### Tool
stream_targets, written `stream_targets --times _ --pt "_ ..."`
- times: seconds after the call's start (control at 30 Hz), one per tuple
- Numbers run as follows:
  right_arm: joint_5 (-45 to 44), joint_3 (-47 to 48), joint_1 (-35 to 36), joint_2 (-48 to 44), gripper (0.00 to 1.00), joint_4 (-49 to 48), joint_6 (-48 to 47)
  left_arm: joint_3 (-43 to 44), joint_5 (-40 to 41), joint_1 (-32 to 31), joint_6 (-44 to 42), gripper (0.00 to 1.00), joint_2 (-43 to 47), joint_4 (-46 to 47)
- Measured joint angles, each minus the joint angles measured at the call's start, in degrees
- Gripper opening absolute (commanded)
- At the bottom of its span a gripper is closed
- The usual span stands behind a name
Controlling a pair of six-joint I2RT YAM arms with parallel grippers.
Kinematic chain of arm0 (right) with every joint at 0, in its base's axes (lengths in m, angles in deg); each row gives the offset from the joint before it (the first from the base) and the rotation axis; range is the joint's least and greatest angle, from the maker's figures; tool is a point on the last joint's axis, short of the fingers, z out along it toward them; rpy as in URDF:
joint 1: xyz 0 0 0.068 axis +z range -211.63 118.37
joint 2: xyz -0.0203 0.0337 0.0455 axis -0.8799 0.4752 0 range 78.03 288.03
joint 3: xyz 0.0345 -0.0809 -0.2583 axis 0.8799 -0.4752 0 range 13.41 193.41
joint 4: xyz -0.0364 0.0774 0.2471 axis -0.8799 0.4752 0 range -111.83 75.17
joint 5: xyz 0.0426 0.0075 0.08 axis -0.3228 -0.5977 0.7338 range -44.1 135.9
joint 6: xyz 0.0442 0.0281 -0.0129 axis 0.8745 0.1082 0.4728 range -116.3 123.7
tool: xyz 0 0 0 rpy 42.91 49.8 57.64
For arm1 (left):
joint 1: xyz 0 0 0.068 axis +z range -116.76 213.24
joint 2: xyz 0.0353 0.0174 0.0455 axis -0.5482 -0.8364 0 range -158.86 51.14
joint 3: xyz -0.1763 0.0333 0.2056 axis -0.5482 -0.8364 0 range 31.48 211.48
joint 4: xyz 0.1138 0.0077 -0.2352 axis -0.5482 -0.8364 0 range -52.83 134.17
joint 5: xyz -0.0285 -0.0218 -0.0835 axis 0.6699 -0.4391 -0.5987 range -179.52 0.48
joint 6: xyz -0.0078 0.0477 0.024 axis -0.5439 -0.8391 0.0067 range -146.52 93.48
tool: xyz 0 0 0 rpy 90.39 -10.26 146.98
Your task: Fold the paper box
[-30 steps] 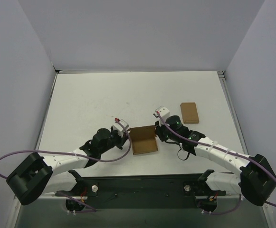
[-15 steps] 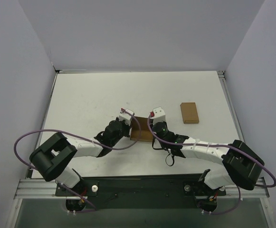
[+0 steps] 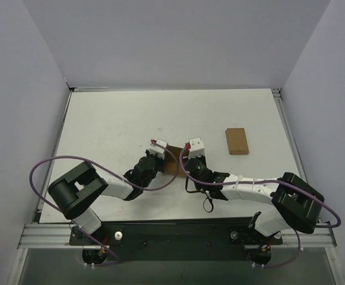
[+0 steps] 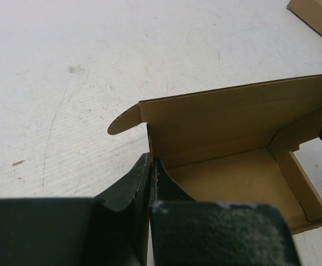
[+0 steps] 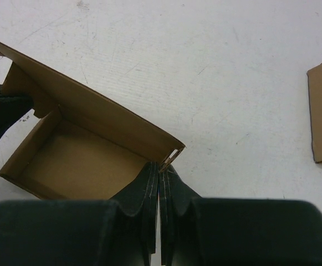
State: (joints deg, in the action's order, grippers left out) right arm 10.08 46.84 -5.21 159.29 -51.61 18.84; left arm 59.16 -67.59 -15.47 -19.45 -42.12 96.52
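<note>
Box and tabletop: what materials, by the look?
Paper box: thin brown kraft cardboard, matte, going by its single-ply edges, crease lines and rounded tab. Table: white, matte, hard-looking surface with scuffs and fine scratches. It could be laminate or painted board; I can't tell which.

- A white table point(image 3: 119, 119) fills the middle of the top view. Its matte surface carries faint grey scuffs point(image 4: 75, 69), seen close in the left wrist view.
- Plain pale lilac-grey walls close it in on three sides: a left wall point(image 3: 18, 119), a back wall point(image 3: 178, 41) and a right wall point(image 3: 332, 89).
- A thin metal strip point(image 3: 58, 142) runs along the table's left edge, and another along its right.
- An aluminium rail point(image 3: 41, 238) crosses the near edge, with a dark panel point(image 3: 178, 270) below it.
- The light is soft and even, and the shadows are faint.
</note>
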Motion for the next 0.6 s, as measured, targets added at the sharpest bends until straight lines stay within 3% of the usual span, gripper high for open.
stream_targets --times 0.6 --pt "-0.5 -0.1 1.5 0.1 0.0 0.5 5.3 -6.1 1.8 -1.1 5.1 0.0 -1.3 11.0"
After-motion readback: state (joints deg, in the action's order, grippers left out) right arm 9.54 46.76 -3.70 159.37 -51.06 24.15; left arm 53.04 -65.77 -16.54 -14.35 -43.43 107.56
